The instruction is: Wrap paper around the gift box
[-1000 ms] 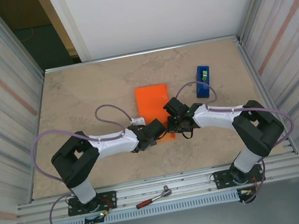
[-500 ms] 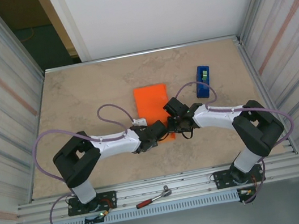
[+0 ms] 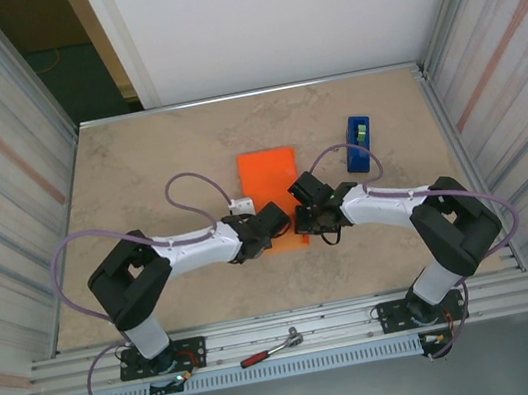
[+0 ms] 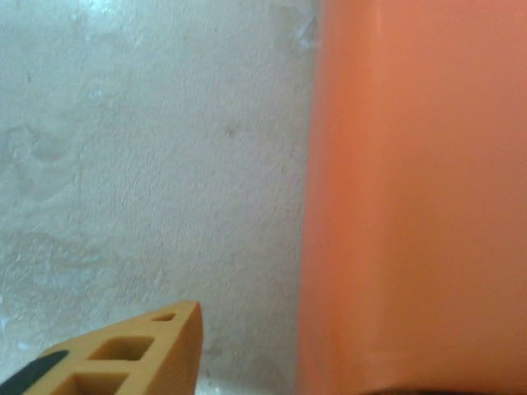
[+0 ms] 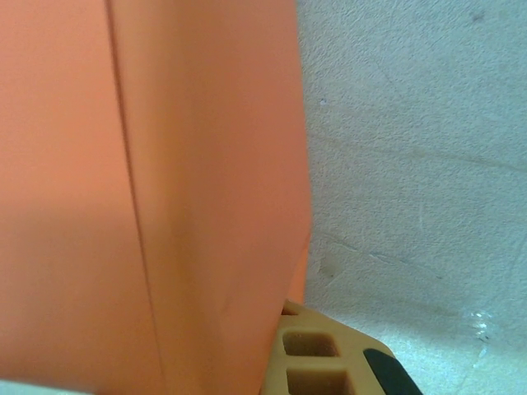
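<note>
Right pincer (image 3: 299, 221) pinched shut on the orange paper (image 3: 269, 178).
Left pincer (image 3: 275, 220) stood partly open, empty; the paper's edge lay just beside its finger (image 4: 140, 350), bare tabletop (image 4: 148, 164) between.

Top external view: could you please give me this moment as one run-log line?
paper: lying mid-table | left pincer: at its near-left edge | right pincer: shut, at its near-right edge

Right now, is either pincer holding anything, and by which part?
The right pincer looks shut on the paper's right edge, near its front corner. The left pincer is open: its visible finger stands clear of the paper, gripping nothing.
</note>
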Available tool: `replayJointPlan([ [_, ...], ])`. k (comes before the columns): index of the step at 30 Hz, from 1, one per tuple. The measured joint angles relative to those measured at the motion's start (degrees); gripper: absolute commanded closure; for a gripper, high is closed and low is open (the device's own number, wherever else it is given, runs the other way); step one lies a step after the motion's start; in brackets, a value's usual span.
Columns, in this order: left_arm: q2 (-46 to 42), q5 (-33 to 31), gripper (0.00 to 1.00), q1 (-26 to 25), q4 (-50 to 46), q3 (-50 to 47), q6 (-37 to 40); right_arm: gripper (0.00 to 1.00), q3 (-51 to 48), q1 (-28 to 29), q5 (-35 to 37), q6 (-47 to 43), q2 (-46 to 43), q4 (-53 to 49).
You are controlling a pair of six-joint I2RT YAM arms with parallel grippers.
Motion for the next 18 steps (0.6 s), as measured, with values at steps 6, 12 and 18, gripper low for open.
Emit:
replayJointPlan([
  [6,0.42,0.02,0.71,0.24,1.86,0.26,2.05,0.44,0.02,0.00,0.26,-0.35,-1.64,-2.27],
  [12,0.42,0.02,0.71,0.17,2.45,0.26,2.03,0.42,0.04,0.00,0.76,-0.44,-4.28,-4.94],
  [18,0.48,0.02,0.72,0.07,2.82,0.26,2.03,0.61,0.39,1.16,1.25,-0.28,-3.98,-6.05],
])
